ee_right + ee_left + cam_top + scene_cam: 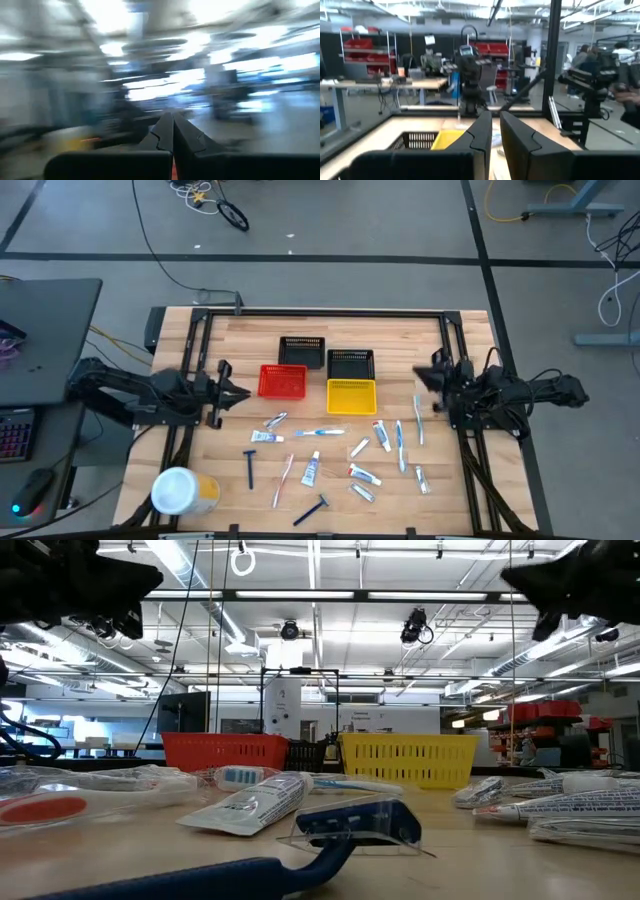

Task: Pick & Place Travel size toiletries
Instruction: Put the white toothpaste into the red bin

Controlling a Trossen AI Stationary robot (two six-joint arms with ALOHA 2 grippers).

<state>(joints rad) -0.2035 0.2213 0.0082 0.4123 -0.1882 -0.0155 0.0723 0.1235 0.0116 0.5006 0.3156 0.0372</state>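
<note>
The travel size toiletries lie scattered over the table's middle and near edge, none yet in the red basket or yellow basket. The left gripper hangs by the left edge, fingers a narrow slit apart and empty; the right gripper, fully closed and empty, hangs near the right edge. Items lie mostly spread apart, so a descent could likely take one without nudging neighbours.
</note>
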